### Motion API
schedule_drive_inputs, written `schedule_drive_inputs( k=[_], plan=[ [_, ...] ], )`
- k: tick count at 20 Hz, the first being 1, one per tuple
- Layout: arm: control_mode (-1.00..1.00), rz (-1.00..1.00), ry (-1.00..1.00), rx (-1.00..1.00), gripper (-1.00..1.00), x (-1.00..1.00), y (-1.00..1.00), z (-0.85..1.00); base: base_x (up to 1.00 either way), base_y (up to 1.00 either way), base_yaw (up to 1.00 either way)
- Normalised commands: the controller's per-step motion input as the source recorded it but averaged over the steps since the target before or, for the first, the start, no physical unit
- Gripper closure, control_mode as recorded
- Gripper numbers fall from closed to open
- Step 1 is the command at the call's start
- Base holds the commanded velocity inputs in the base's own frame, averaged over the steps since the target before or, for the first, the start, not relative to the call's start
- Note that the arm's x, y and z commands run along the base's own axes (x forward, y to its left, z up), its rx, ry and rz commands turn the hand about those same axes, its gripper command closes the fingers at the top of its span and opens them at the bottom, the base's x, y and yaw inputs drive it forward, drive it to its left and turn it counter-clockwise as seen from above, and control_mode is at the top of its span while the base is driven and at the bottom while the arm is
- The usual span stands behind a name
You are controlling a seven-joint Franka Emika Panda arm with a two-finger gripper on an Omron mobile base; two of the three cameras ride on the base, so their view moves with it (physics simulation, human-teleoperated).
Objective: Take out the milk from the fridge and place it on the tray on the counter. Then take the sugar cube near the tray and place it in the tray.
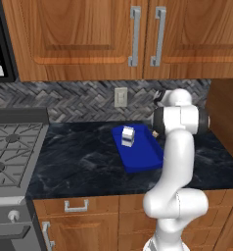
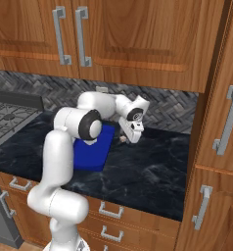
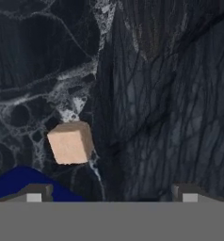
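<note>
From the left base view, the milk [image 1: 128, 136] stands upright on the blue tray [image 1: 143, 157], near its back end. The tray lies flat on the black surface [image 1: 79, 157], right of the gas stove [image 1: 11, 147]. The white arm reaches past the tray's right edge.

From the right base view, the jaws [image 2: 131, 138] point down at the surface just right of the tray [image 2: 91, 154], over the sugar cube [image 2: 123, 139].

From the hand view, the sugar cube [image 3: 70, 141] sits on the surface, just beside the tray's corner [image 3: 20, 181]. The jaws [image 3: 111, 194] are spread wide and hold nothing
</note>
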Motion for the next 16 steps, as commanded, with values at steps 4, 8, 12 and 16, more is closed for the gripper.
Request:
schedule_drive_inputs(
  k=[4, 8, 12, 16],
  plan=[
    [-1.00, 0.01, 0.01, 0.00, -1.00, 0.20, 0.00, -0.07, 0.00, 0.00, 0.00],
    [-1.00, 0.00, 0.05, -0.01, -1.00, 0.05, 0.05, 0.00, 0.00, 0.00, 0.00],
    [-1.00, 0.00, 0.04, -0.03, -1.00, 0.00, 0.17, -0.03, 0.00, 0.00, 0.00],
    [-1.00, 0.00, 0.01, -0.02, -1.00, 0.06, 0.16, -0.08, 0.00, 0.00, 0.00]
  ],
)
